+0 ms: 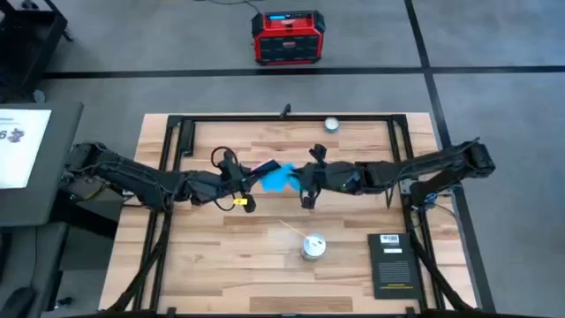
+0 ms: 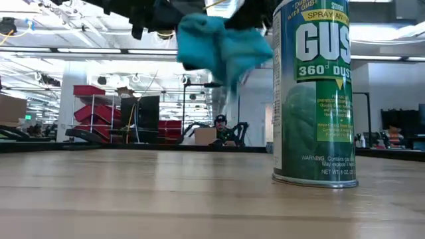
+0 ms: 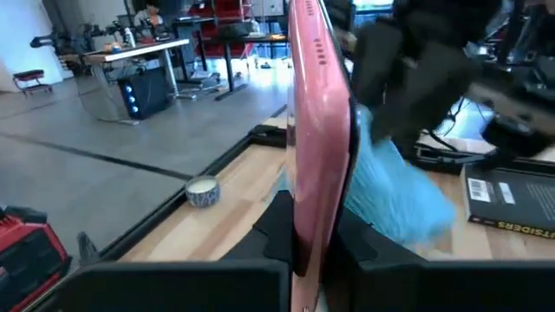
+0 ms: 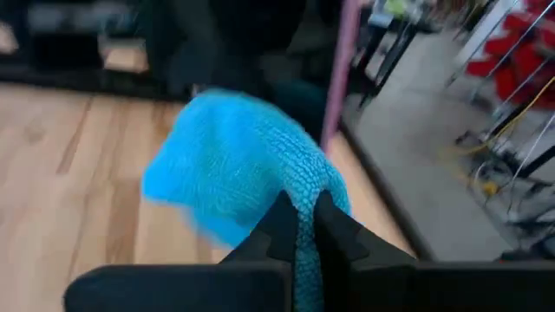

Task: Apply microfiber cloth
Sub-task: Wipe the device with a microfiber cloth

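Spray can (image 2: pixel 315 93) is standing upright on the table (image 1: pixel 221 256) near the front edge, closest to the low camera; black booklet (image 1: pixel 393 262) is lying flat to its right. Above mid-table, both arms are meeting off the surface. Right gripper (image 4: pixel 299 227) is pinching the cloth (image 4: pixel 238 160), which is hanging bunched against the phone (image 3: pixel 316 130). Left gripper (image 3: pixel 312 238) is clamping the pink phone on edge, upright. Farther back, a small bowl (image 1: pixel 331 124) is sitting by the rear rail; contents can't be made out. Red box (image 1: pixel 288 37) is sitting on the floor beyond.
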`<state>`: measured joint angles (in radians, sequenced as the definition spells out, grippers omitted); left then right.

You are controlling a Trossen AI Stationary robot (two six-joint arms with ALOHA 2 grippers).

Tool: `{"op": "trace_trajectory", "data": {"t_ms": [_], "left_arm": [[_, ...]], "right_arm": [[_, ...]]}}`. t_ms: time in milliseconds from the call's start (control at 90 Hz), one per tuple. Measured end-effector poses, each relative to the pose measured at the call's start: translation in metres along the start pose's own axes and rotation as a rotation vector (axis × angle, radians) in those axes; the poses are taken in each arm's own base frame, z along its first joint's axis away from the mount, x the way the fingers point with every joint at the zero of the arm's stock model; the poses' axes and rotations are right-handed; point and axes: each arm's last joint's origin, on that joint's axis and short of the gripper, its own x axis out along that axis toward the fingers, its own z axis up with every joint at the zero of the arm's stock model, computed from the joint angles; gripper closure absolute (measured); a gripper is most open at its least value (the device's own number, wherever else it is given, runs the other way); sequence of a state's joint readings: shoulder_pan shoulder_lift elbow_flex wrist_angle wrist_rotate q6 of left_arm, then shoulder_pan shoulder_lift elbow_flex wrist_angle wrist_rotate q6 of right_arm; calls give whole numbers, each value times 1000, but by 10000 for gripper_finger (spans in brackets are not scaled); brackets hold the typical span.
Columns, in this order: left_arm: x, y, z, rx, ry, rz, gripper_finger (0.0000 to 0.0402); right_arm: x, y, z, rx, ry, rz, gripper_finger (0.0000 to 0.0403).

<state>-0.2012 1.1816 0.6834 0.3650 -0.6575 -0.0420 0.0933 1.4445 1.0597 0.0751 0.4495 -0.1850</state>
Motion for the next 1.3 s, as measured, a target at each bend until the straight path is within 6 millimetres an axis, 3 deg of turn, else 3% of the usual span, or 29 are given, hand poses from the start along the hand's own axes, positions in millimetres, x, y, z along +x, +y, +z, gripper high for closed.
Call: {"op": "trace_trajectory", "data": {"t_ms": [178, 422, 533, 811, 922, 1056, 1300], "left_arm": [[1, 1, 2, 14, -14, 8, 398], [4, 6, 4, 5, -34, 9, 398], [4, 6, 4, 1, -32, 2, 398], [4, 6, 3, 1, -19, 3, 398], [4, 5, 2, 6, -15, 3, 398], [3, 4, 3, 3, -22, 1, 398], [2, 3, 5, 1, -40, -4, 398]], "right_arm": [[9, -2, 1, 27, -26, 20, 403], [46, 34, -29, 49, 23, 123, 403], [54, 37, -26, 39, 37, 126, 403], [34, 13, 17, -31, -10, 96, 403], [25, 6, 21, -45, 6, 51, 403], [27, 4, 17, -42, 35, 37, 403], [51, 18, -7, -32, 133, 56, 403]]}}
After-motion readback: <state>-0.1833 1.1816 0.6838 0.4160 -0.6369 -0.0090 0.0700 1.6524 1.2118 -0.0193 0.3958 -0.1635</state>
